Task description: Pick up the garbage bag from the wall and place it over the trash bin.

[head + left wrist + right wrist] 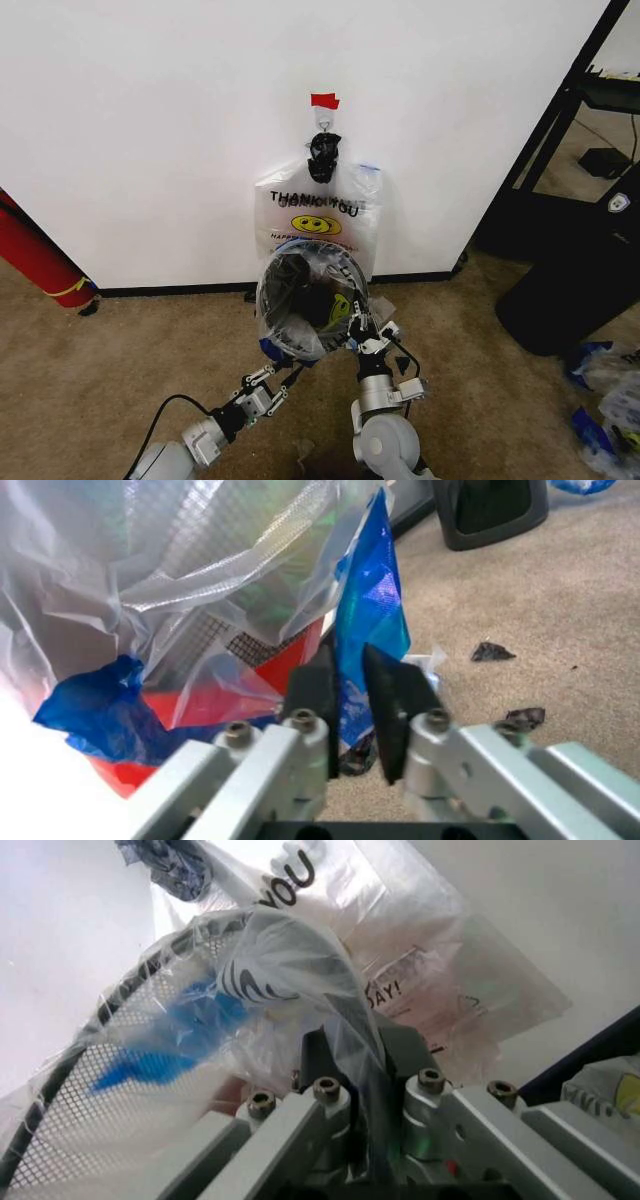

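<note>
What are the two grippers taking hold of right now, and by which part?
Both are at the thin see-through plastic garbage bag draped over the black mesh trash bin: left gripper is closing on a blue edge flap, right gripper pinches a clear fold.

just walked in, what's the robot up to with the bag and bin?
It is fitting the garbage bag over the trash bin, which stands on the carpet in front of the wall. The plastic is already draped over the bin's rim. The left claw is closing on a blue part of the bag low beside the bin, and the right claw is shut on a clear fold at the rim. A second bag printed THANK YOU hangs from the hook behind.
</note>
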Robot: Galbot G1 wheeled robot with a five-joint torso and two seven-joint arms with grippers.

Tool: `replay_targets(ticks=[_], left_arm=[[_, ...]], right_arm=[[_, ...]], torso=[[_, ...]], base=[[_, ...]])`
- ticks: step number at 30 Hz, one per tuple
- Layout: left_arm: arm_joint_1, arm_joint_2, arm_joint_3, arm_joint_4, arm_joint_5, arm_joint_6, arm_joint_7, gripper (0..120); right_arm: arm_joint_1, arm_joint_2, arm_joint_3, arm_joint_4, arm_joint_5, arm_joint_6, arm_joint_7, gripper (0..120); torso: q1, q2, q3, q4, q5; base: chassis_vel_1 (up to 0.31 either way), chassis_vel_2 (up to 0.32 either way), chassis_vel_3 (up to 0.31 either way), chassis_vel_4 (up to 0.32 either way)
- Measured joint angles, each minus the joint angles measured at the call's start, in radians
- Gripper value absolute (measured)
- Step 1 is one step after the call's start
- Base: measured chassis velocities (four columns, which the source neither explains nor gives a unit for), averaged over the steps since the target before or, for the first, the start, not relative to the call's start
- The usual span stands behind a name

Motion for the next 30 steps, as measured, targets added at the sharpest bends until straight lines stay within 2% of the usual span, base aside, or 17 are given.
replay_targets(ticks=[1, 3, 8, 13, 17, 22, 30], left_arm=[[-0.001, 0.0, 0.0, 0.002, 0.0, 0.0, -0.002, 4], [-0.003, 0.0, 0.0, 0.005, 0.0, 0.0, -0.005, 0], [-0.011, 0.002, 0.0, 0.02, 0.0, -0.003, -0.021, 0], [-0.032, 0.003, 0.0, 0.062, 0.006, -0.049, 0.013, 0], [-0.079, -0.009, 0.0, 0.143, 0.054, -0.093, 0.047, 0], [-0.122, -0.019, 0.003, 0.198, 0.069, -0.083, -0.028, 0], [-0.112, 0.002, -0.006, 0.18, 0.078, -0.05, -0.114, 0]], right_arm=[[0.0, 0.0, 0.0, 0.001, 0.0, 0.0, 0.0, 1], [0.0, 0.001, -0.001, 0.002, 0.0, 0.0, 0.0, 1], [-0.004, 0.0, -0.005, 0.013, -0.001, -0.005, 0.003, 1], [-0.017, -0.006, -0.018, 0.051, 0.017, -0.019, 0.022, 1], [-0.037, -0.018, -0.033, 0.106, 0.055, -0.056, 0.049, 1], [-0.067, -0.033, -0.043, 0.142, 0.05, -0.078, 0.054, 1], [-0.072, -0.045, -0.036, 0.12, 0.02, -0.078, 0.04, 1]], torso=[[0.0, 0.0, 0.0, 0.0, 0.0], [0.0, 0.0, 0.0, 0.0, 0.0], [0.0, 0.0, 0.0, 0.0, 0.0], [0.0, 0.0, 0.0, 0.0001, 0.0], [0.0, 0.0, 0.0, 0.0, -0.0001], [0.0, 0.0, 0.0, -0.0001, 0.0], [0.0, 0.0, 0.0, 0.0, 0.0001]], base=[[0.0, 0.0, 0.0, 0.0], [0.0, 0.0, 0.0, 0.0], [0.0, 0.0, 0.0, 0.0], [0.0, 0.0, 0.0, 0.0], [0.0, 0.0, 0.0, 0.0], [0.0, 0.0, 0.0, 0.0], [0.0, 0.0, 0.0, 0.0]])
